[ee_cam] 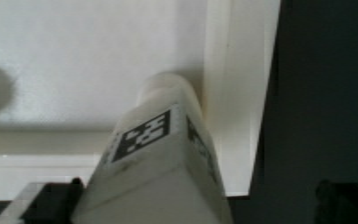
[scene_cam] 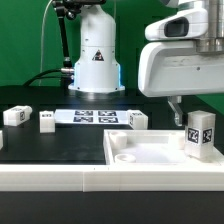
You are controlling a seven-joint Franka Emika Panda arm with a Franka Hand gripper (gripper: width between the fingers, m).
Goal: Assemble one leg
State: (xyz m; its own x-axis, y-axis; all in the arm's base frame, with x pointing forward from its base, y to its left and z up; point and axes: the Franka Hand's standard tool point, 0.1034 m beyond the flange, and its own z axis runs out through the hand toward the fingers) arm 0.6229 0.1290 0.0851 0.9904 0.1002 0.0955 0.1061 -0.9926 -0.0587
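- My claw (scene_cam: 190, 110) (ee_cam: 197, 200): jaws spread wide, clamped on nothing
- Small white plastic block-shaped leg with a black-and-white square tag (scene_cam: 200, 135) (ee_cam: 153, 150): stands on the large flat white square tabletop (scene_cam: 150, 152) (ee_cam: 87, 60), close to that piece's rim, near the bench corner nearest the exterior camera on the exterior view's right
- Dark fingertips (ee_cam: 51, 200) flank the leg; one is clearly apart from it, contact at the other I cannot tell
- Three more white tagged posts (scene_cam: 15, 116) (scene_cam: 46, 120) (scene_cam: 137, 120) lie in a row across the black bench (scene_cam: 60, 145), with the marker board (scene_cam: 92, 117) between the second and third
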